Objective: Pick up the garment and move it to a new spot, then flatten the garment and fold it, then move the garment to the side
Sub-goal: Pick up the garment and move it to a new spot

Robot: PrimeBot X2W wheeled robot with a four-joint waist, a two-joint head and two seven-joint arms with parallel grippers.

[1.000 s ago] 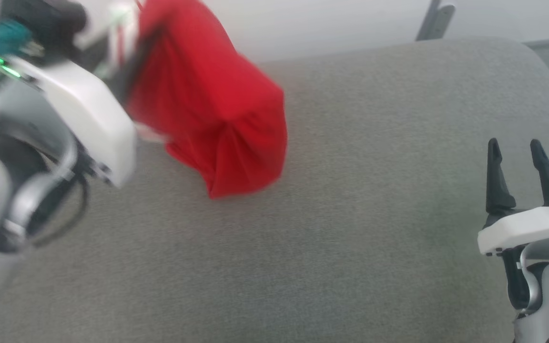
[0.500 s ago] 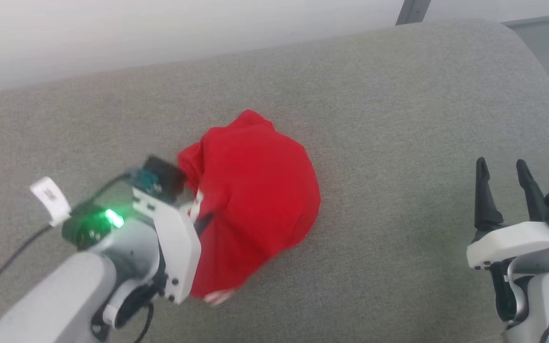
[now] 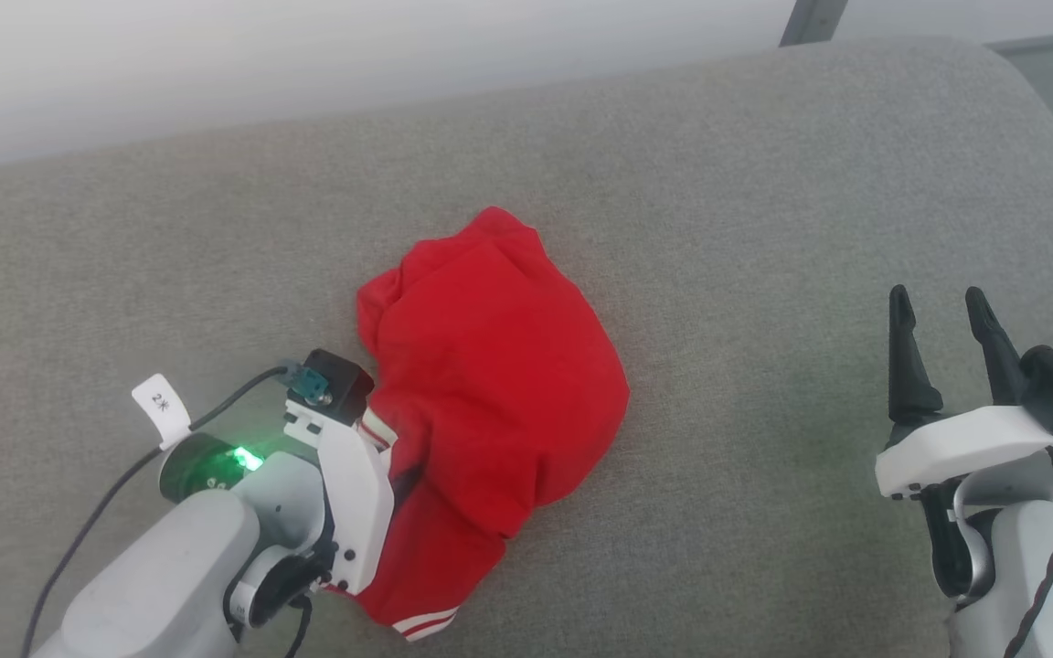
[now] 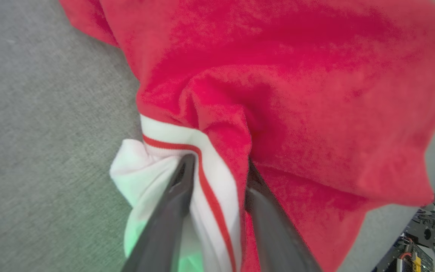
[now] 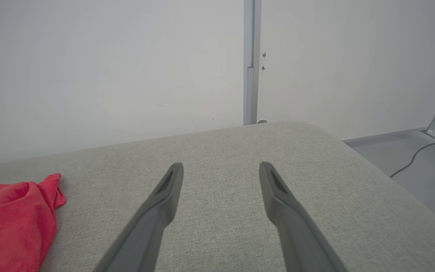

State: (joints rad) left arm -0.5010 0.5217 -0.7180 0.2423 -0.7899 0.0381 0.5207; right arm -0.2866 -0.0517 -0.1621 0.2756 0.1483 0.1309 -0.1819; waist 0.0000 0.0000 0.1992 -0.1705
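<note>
The garment (image 3: 490, 393), a bright red T-shirt with white striped trim, lies bunched in a heap on the grey padded surface (image 3: 764, 183). My left gripper (image 4: 219, 162) sits at the heap's near-left edge, its fingers parted, with the white striped sleeve band lying loosely between them. In the head view the left wrist covers those fingers, which reach into the cloth. The red body of the garment (image 4: 296, 94) spreads beyond the tips. My right gripper (image 3: 937, 297) stands open over bare surface at the right, well clear of the shirt. The right wrist view has the garment (image 5: 13, 219) at far left.
The padded surface ends at a rounded corner (image 5: 315, 130) at the far right, with floor and a cable (image 5: 417, 155) beyond. A pale wall with a vertical post (image 5: 251, 60) stands behind the far edge. A tagged black cable (image 3: 97, 512) trails from the left wrist.
The garment came down from hanging in the air to lying on the surface. The left fingers have parted around the sleeve band. The head view shifted; the right gripper stayed open.
</note>
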